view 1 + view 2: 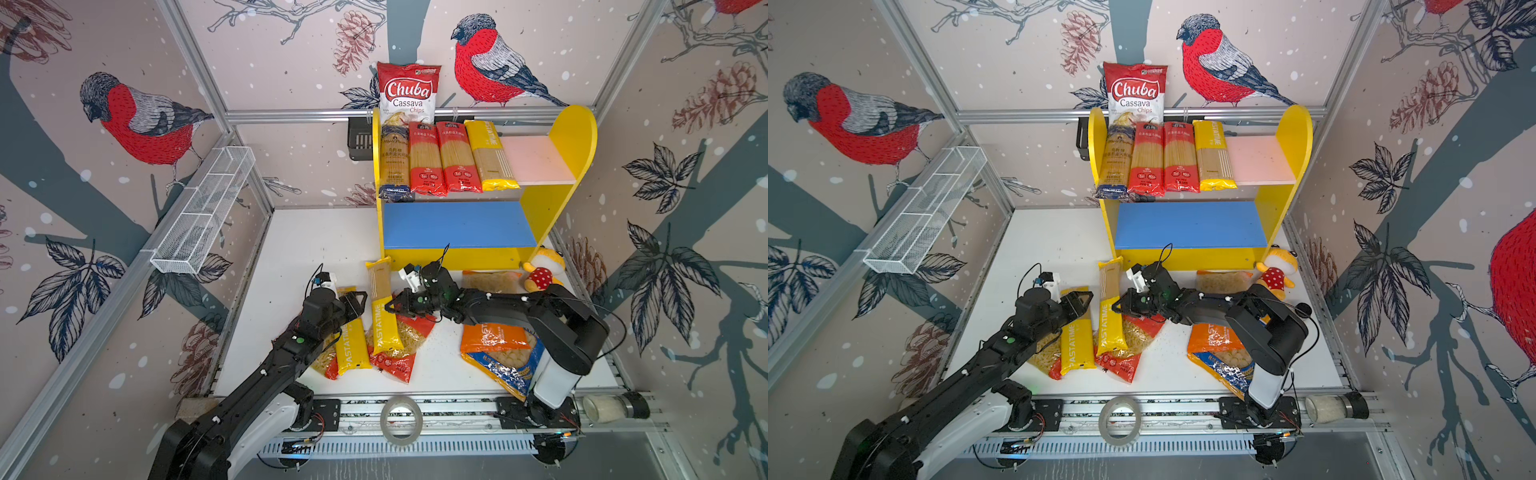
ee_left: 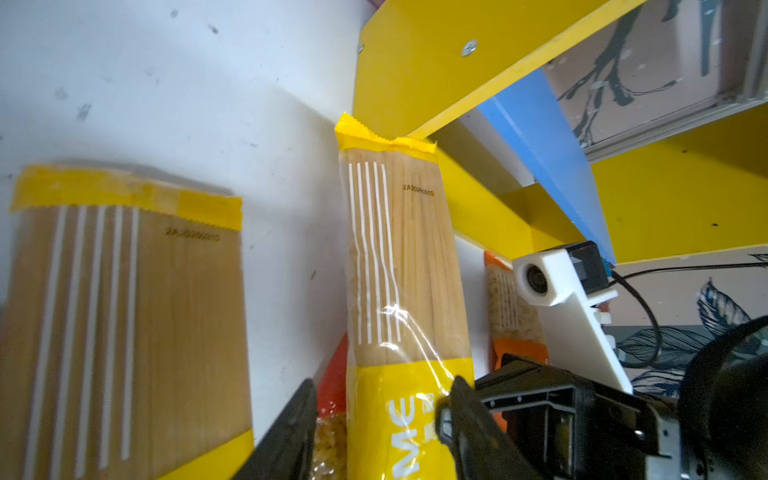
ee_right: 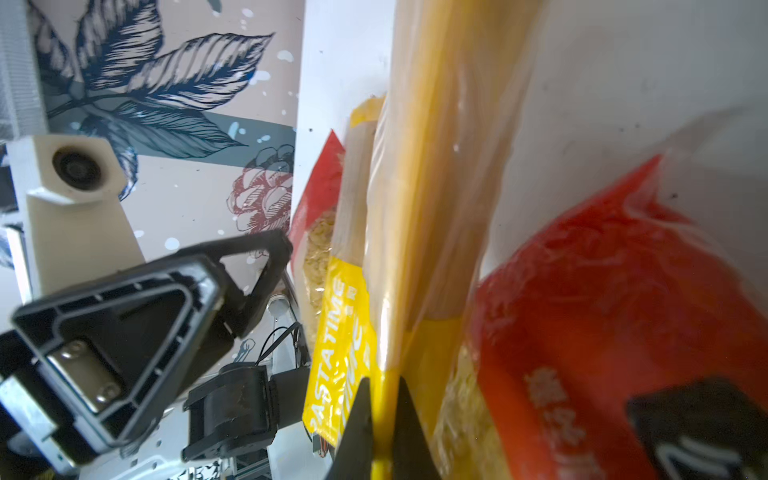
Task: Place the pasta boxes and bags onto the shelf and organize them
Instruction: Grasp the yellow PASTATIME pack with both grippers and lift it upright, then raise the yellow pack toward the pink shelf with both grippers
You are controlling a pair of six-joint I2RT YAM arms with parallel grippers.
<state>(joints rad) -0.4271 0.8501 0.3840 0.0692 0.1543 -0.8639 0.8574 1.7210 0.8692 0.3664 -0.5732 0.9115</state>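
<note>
Now the right end effector (image 1: pixel 390 308) is clenched on the edge of the spaghetti pack (image 1: pixel 382 332) lying just before the shelf (image 1: pixel 573 137), its long axis pointing shelfward; the left end effector (image 1: pixel 358 300) hangs released alongside.

A white tabletop (image 1: pixel 316 249) filled the centre in both top views. The yellow shelf (image 1: pixel 577 137) stood at its upper right, four spaghetti packs (image 1: pixel 457 158) on its pink board (image 1: pixel 536 160). Lower down lay a red bag (image 1: pixel 399 365) under a yellow PASTATIME pack (image 1: pixel 384 320), an orange bag (image 1: pixel 490 336), a plush toy (image 1: pixel 540 276).
</note>
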